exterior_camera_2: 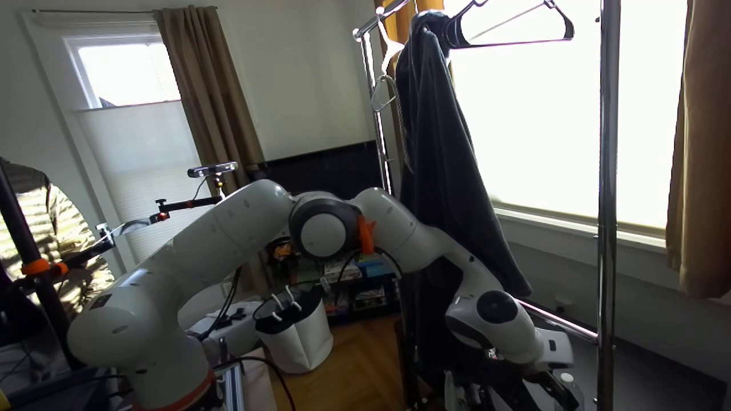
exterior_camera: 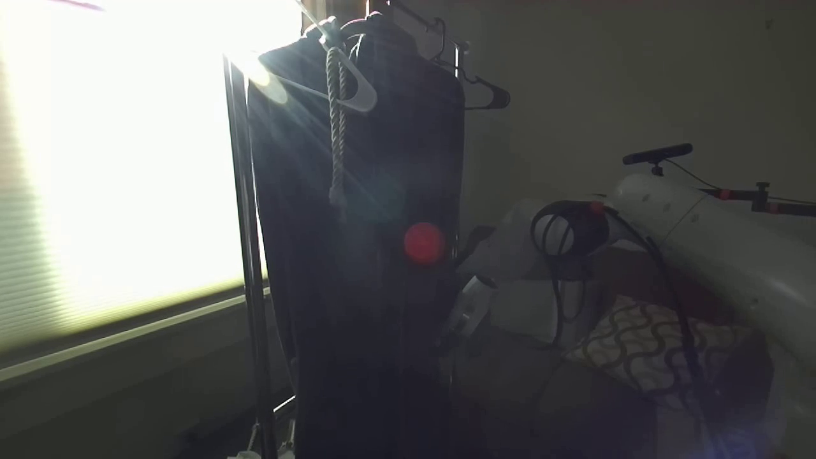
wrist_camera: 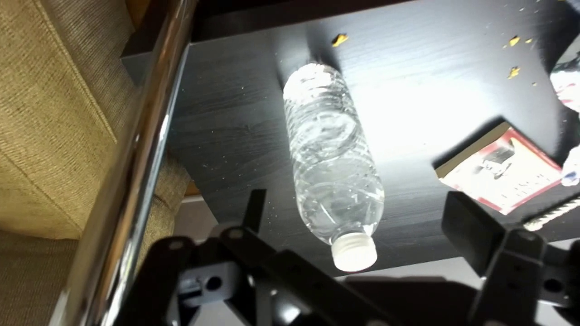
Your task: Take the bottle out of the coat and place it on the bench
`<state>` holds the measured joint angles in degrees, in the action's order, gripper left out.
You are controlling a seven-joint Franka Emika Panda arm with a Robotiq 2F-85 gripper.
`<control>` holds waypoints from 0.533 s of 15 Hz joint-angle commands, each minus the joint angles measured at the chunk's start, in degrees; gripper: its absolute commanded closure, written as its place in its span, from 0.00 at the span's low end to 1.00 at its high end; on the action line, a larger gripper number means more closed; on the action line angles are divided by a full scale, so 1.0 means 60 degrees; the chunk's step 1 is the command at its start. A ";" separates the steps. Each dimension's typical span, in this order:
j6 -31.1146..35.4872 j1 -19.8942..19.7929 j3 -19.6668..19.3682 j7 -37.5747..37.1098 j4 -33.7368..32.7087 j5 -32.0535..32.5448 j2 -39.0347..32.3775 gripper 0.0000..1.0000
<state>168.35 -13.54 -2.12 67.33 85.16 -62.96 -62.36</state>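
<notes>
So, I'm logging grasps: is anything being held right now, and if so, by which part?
Nothing is held: the gripper is open, with visible gaps on both sides of the bottle in the wrist view.

No legible text, only blurred lettering on the red-edged box [wrist_camera: 501,171]

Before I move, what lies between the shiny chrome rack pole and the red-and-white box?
The wrist view shows the clear plastic, white-capped bottle there, with the dark, wood-grained bench visible on both sides of it.
</notes>
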 commanded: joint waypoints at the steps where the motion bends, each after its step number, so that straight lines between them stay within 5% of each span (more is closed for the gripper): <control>1: -0.1404 -0.0281 0.0014 0.0471 0.2328 -0.0037 0.1644 0.00; 4: -0.2744 0.0004 -0.0627 0.0132 0.3807 0.0366 0.2545 0.00; 8: -0.2684 -0.0281 -0.0300 -0.0108 0.5870 0.1447 0.3968 0.00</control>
<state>152.58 -14.81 -4.65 67.45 109.05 -57.69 -47.11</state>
